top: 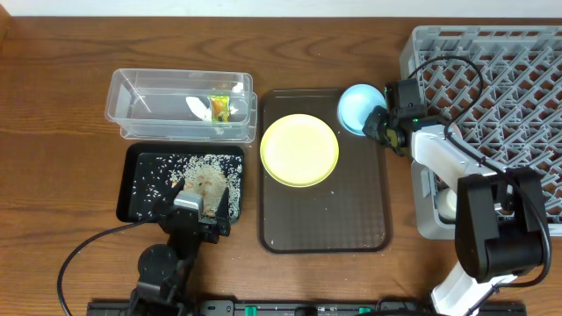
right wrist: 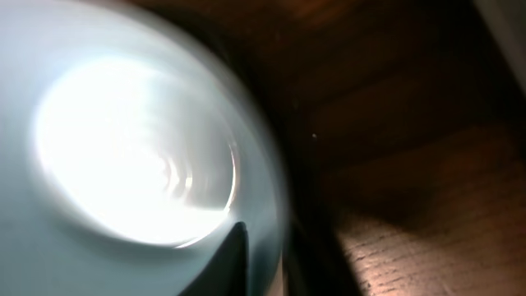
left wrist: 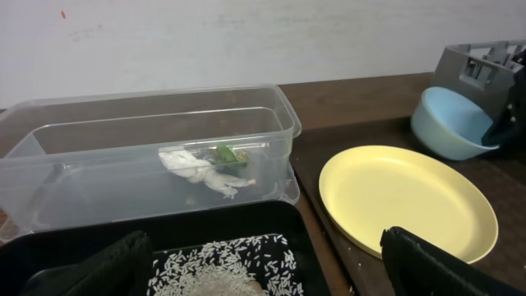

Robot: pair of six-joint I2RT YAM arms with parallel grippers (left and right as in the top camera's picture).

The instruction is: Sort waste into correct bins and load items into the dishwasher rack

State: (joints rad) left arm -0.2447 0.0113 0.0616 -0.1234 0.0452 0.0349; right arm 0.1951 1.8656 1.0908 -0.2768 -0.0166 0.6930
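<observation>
The clear tub holds the green-and-orange wrapper and white paper scraps; both also show in the left wrist view, wrapper and paper. The black tray holds rice grains and a brownish lump. My left gripper is open and empty over the tray's near edge. The yellow plate lies on the brown serving tray. My right gripper is shut on the rim of the light-blue bowl, beside the grey rack. Pink bowl and chopsticks are out of view.
A white object, perhaps the cup, sits in the rack's near-left corner under my right arm. The right arm and its cable lie across the rack's left side. Wooden table surrounds the trays.
</observation>
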